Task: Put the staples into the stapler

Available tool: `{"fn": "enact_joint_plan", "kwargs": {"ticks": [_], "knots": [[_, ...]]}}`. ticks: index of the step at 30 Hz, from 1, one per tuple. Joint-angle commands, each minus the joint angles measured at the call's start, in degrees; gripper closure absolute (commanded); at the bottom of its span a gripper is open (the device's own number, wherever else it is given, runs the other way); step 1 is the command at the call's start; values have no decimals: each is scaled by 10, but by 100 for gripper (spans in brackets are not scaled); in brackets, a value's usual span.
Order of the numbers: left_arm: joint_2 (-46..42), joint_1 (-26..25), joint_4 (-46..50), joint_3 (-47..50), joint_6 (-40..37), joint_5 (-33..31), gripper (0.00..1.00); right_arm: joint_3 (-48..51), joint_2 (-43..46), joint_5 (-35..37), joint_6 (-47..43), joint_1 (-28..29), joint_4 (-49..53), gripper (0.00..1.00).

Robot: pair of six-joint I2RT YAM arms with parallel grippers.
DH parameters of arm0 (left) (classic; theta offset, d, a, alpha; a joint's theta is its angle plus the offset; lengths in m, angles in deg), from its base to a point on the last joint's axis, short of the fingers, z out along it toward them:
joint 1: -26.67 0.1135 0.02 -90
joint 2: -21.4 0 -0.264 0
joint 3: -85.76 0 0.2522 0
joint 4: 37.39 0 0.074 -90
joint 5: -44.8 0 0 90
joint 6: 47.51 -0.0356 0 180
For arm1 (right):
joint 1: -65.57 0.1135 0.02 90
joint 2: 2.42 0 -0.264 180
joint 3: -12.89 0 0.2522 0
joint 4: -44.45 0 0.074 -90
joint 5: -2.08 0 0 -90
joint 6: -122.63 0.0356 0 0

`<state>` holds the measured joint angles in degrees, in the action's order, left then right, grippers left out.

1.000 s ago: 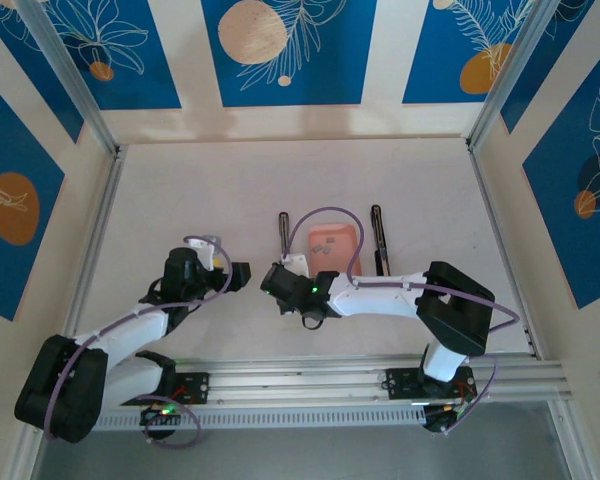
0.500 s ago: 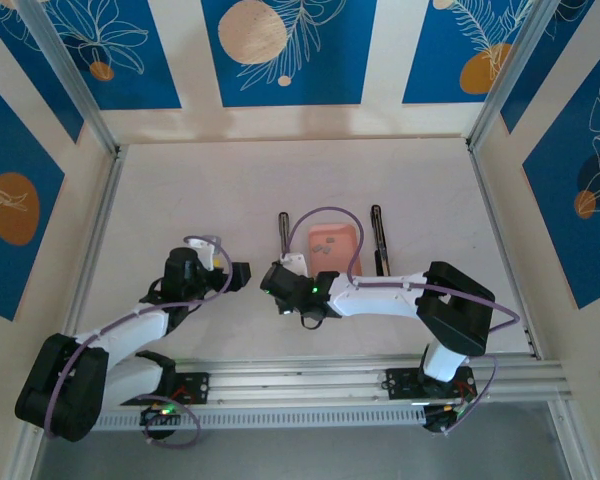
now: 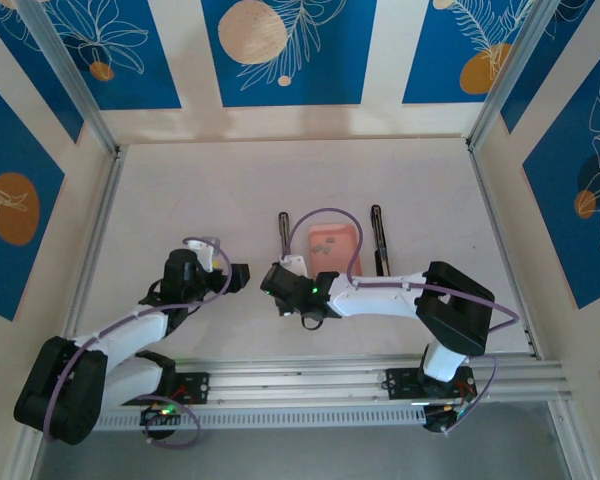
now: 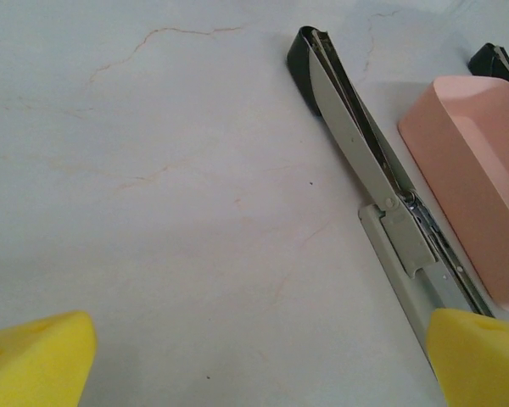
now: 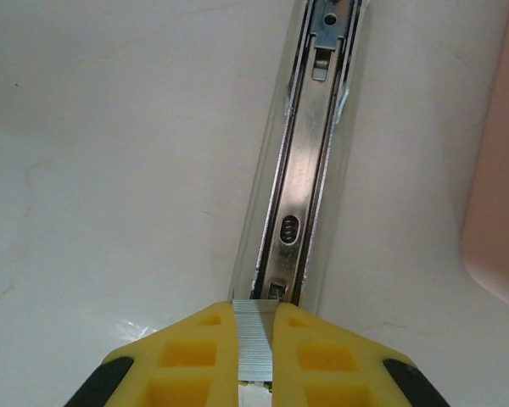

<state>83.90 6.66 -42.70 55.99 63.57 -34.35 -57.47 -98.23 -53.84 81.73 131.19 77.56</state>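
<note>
Tools sit at the near side of the pale, faintly veined worktop, side by side and slightly apart.

Left tool: its yellow pads are spread wide with nothing between them. It hangs over bare worktop just left of the stapler.

Right tool: its yellow fingertips are pressed together on a small silver-grey strip of staples. The strip is gripped by its two long sides, and its far end shows between the fingertips. That end lies at the near end of the slim stapler, in line with the silver-grey metal rail of the open magazine. Contact between strip and rail cannot be confirmed. The strip is not yet seated in the rail.

The stapler lies opened out flat on the worktop, running away from the arms. The rail is nearest, then a hinge, then a grey metal arm that meets a narrow black piece at the far tip.

A shallow pink rectangular tray lies just right of the stapler and roughly parallel to it. The left wrist view shows a thin gap between them. Small marks inside the tray, seen from overhead, are too small to identify.

A second narrow black bar lies just beyond the tray's right side, also lengthwise.
</note>
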Motion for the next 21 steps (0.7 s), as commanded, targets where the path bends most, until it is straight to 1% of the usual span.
{"fn": "enact_joint_plan", "kwargs": {"ticks": [1, 9, 15, 21], "knots": [[-10, -3, 1, 8, 9, -8, 1, -4, 3, 13, 11, 2, 18, 87], [-15, -3, 6, 10, 7, -10, 1, 4, 27, 40, 0, 12, 4, 87], [-14, -3, 4, 10, 8, -10, 1, 7, 30, 38, -1, 8, 4, 87], [-11, -3, 2, 10, 10, -8, 1, 3, 15, 24, 6, 3, 12, 87]]}}
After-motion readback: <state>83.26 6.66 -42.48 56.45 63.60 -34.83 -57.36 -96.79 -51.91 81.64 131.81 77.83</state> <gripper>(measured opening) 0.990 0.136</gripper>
